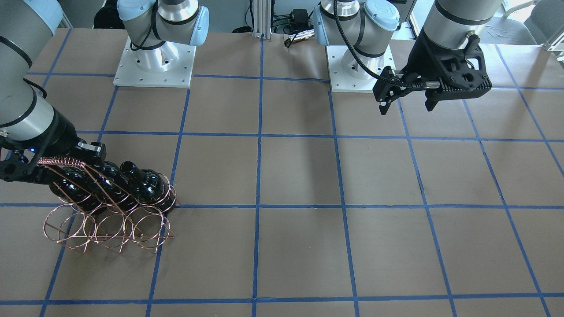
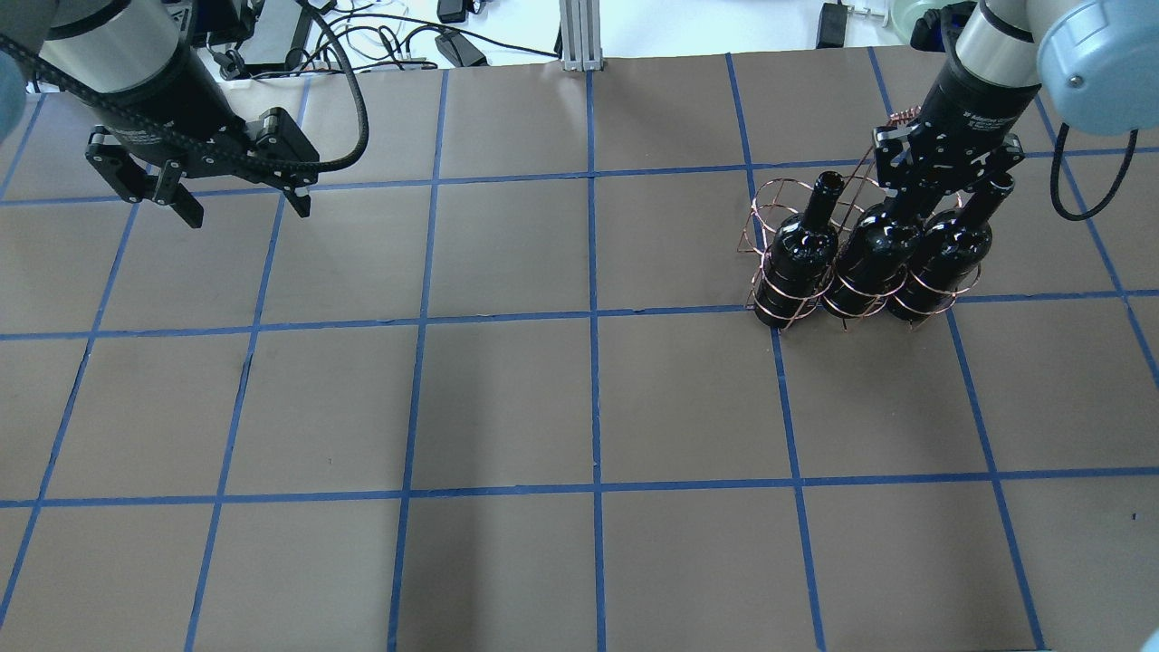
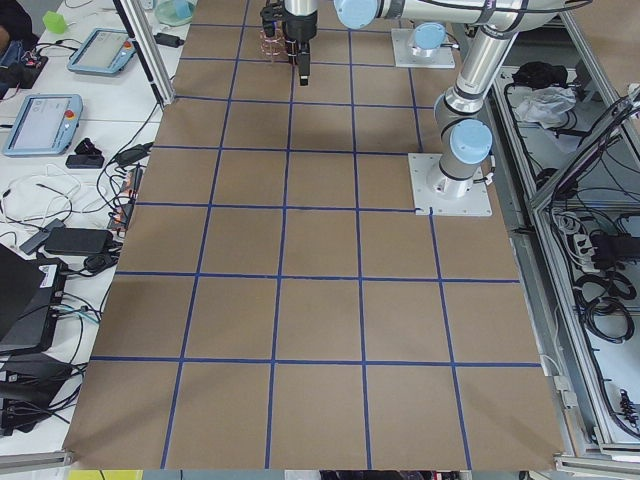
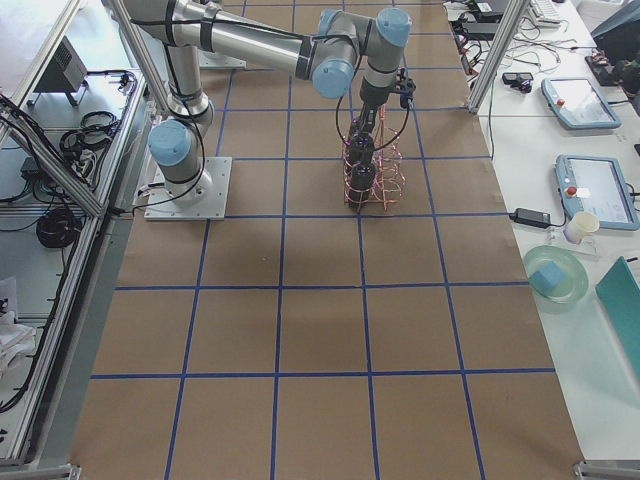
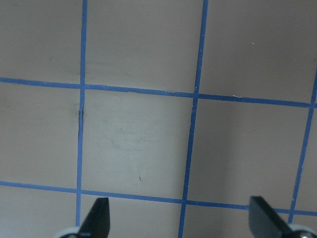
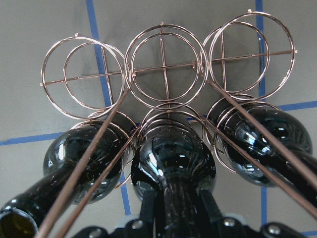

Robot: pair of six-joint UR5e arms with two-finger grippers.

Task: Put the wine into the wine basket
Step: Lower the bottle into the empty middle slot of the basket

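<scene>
We see right hand (image 2: 933, 192) pinching neck of middle wine (image 2: 871, 252). Bottle sits in wine basket (image 6: 162, 68), in row nearer robot, between two like bottles (image 2: 801, 252). We judge grip on narrow neck steadies bottle while it seats through rings. Left hand (image 2: 246, 210) spread, holding nothing, over desk (image 2: 507, 398), well apart, likely parked clear of work.

The tabletop (image 2: 507, 398) is covered in brown paper, ruled into squares by blue tape lines (image 2: 595, 398). In the exterior right view, a white bench beside it carries two screen pendants (image 4: 575, 102), a paper cup (image 4: 578, 227) and a green dish (image 4: 578, 270) holding a blue sponge (image 4: 545, 280). In the exterior left view, cables (image 3: 55, 200) trail across the bench there.
</scene>
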